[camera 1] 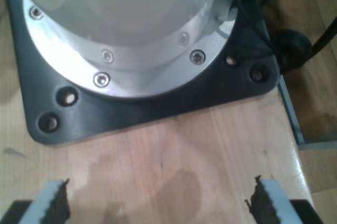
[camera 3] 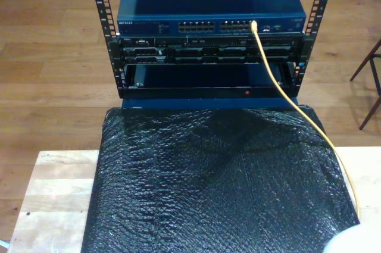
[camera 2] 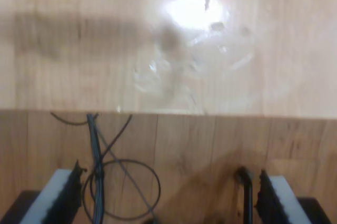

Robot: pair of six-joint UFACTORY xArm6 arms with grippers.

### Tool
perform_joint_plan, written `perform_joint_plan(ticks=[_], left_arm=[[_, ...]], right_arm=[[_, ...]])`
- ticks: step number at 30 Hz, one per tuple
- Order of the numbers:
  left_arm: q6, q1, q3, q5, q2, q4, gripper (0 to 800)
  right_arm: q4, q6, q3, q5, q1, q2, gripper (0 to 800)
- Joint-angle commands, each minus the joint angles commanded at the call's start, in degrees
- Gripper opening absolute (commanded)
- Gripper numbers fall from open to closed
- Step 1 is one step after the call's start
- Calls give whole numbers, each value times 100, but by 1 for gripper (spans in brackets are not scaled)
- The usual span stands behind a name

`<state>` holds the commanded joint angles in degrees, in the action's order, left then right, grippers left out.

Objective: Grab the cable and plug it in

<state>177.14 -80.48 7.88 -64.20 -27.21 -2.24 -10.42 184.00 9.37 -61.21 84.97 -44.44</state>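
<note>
The network switch [camera 3: 211, 12] bears small white lettering, apparently unreadable.

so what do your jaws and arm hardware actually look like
My first gripper has two pale grey jaws faced with black toothed pads. My second gripper has the same pale jaws and black serrated pads. The first wrist view also shows a silver round arm base with screws, bolted onto a black mounting plate.

Soft blur, glare on wood
</note>
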Motion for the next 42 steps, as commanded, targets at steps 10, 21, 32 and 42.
perform_joint_plan(ticks=[10, 21, 32, 42], left_arm=[[0, 0, 9, 0, 0, 9, 800], [0, 0, 9, 0, 0, 0, 800], [0, 0, 9, 0, 0, 0, 800], [0, 0, 9, 0, 0, 9, 800]], right_arm=[[149, -9, -237, 237, -18, -114, 789], [299, 0, -607, 440, 0, 53, 797], [316, 0, -976, 1160, 0, 545, 798], [299, -18, -1037, 1187, 149, 510, 798]])
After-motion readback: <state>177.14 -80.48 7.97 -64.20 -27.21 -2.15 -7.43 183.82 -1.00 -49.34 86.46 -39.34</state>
